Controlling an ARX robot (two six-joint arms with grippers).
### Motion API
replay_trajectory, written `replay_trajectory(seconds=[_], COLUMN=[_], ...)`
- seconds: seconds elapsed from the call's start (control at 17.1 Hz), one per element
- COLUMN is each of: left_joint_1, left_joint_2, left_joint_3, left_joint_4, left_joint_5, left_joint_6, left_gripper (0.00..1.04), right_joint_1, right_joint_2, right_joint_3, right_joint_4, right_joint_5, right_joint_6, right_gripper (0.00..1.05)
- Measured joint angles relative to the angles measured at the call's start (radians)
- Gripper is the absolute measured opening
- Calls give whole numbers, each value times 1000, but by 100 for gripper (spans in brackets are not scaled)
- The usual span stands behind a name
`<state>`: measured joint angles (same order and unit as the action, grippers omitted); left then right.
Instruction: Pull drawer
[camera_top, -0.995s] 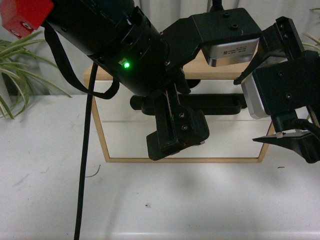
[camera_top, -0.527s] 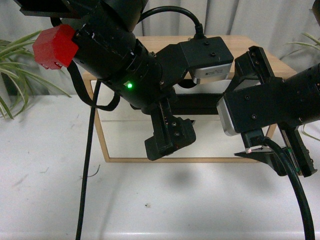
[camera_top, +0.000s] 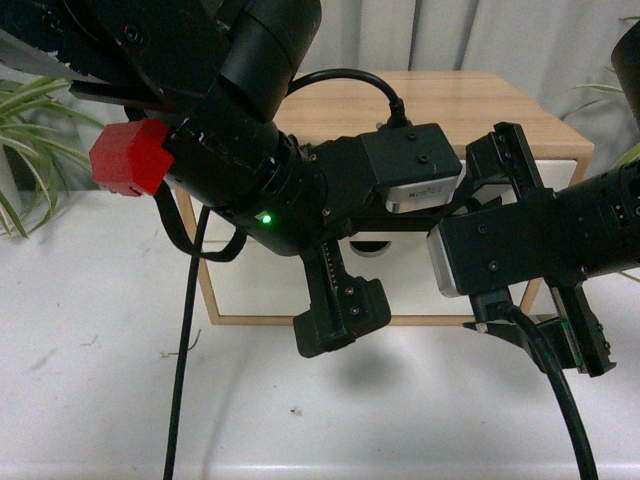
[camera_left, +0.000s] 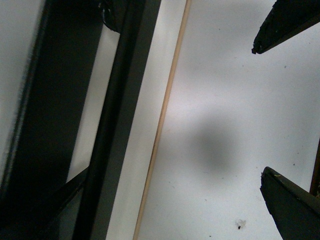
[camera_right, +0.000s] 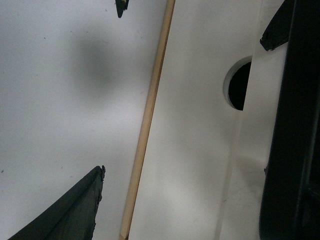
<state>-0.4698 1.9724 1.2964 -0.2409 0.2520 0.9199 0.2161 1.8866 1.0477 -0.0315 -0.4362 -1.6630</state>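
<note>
- The left gripper hangs over the worktop, just in front of the wooden cabinet. Its jaws are wide apart and hold nothing.
- The drawer sits low in the cabinet, behind both arms. I think it is not pulled out yet. Nothing grips it by its finger hole.
- The right gripper is empty too, jaws apart. Grabbing and pulling are both left to do.

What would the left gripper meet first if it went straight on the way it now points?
Most likely the table: the left gripper points down at it, jaws open, just short of the cabinet. Depth is unclear.
</note>
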Motion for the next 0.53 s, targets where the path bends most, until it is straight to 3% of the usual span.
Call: replay_trajectory(seconds=[0.53], left_joint_1=[-13], left_joint_2=[-42], left_joint_3=[-65], left_joint_4=[-1], left_joint_5=[30], left_joint_6=[-13], left_gripper=[98], right_joint_1=[20], right_joint_2=[-66], right_joint_3=[-85], right_joint_4=[6], right_joint_5=[18], right_joint_6=[53], right_gripper=[98])
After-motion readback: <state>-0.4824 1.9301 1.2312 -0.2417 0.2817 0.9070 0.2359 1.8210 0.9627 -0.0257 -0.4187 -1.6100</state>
